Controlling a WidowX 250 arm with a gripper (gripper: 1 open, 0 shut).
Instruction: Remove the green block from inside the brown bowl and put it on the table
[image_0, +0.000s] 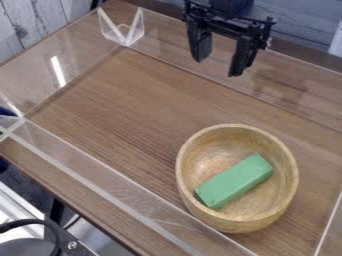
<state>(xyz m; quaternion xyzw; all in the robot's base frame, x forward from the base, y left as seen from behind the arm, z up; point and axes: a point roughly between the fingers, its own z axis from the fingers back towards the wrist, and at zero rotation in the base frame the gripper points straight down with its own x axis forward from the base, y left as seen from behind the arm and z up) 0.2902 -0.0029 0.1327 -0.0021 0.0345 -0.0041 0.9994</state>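
The green block (234, 181), a small bright bar, lies slantwise inside the brown bowl (194, 153), a round tan wooden bowl standing at the near right of the table (114, 110). My gripper (221, 56) hangs at the top of the view, well behind the bowl and above the tabletop, pointing down. Its two dark fingers (197, 46) stand apart with nothing between them, so it is open. No part of it touches the bowl or the block.
Low clear acrylic walls (80, 165) border the wood-grain tabletop, running along the near left edge and the far side. A clear corner bracket (123, 28) stands at the back left. Dark cables and hardware (40, 240) show below the near edge.
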